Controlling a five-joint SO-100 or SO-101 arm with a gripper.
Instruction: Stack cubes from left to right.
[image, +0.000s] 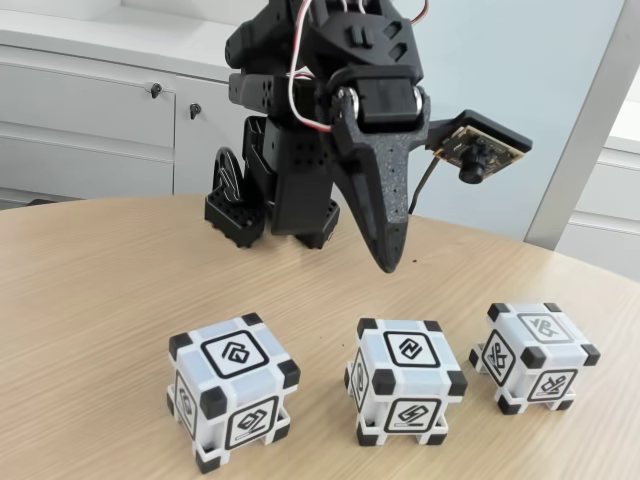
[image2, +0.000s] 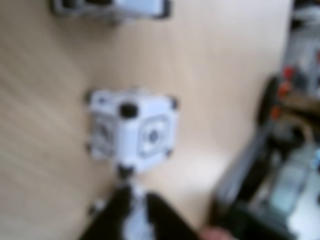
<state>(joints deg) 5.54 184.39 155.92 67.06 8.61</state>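
Nothing is stacked yet: 3 white plastic cubes with black corner blocks sit apart in a row on the round pale wooden table (image: 90, 270), at 7 o'clock (image: 232, 402), 5 o'clock (image: 405, 392) and 4 o'clock (image: 535, 355) in the fixed view. The black gripper (image: 388, 262) hangs above the table behind the middle cube, fingers together, empty. All stacking remains.

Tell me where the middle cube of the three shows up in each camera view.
Fixed view: the middle cube sits low in the picture, just right of centre.
Wrist view: it is probably the blurred cube at picture centre, though the blur leaves some doubt.
Not a shared landmark: the arm's base, upper centre-left in the fixed view, out of sight in the wrist view.
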